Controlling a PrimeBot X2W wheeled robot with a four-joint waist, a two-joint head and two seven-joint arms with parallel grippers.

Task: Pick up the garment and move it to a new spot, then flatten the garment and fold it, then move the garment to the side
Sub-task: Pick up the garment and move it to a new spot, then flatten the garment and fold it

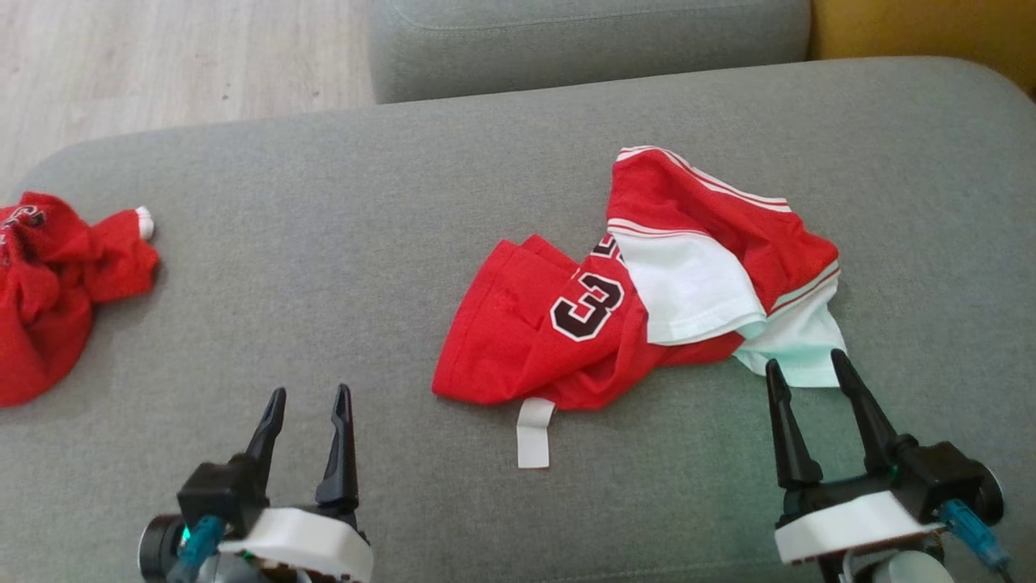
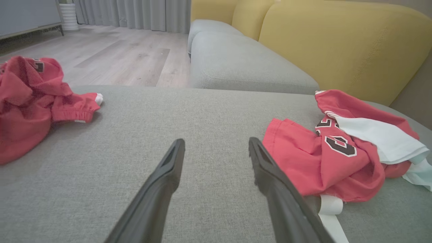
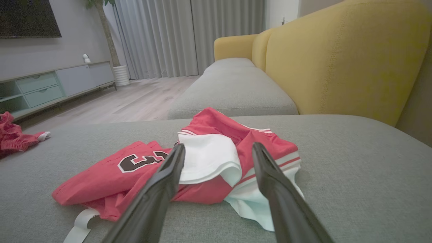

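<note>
Garment lies crumpled mid grey sofa cushion: red w/ white panels, number patch up, white tag strip poking toward robot. Step in hand, by my read: first pick-up, not yet begun. Left pincer spread wide, empty, near cloth's left edge but apart from it. Right pincer spread too, empty, tips just at pale hem on right side; contact unclear. Next move prob calls for right tips dropping onto that hem & pinching thru layers, left reaching for red edge. 2nd red bundle sits far left, well apart.
</note>
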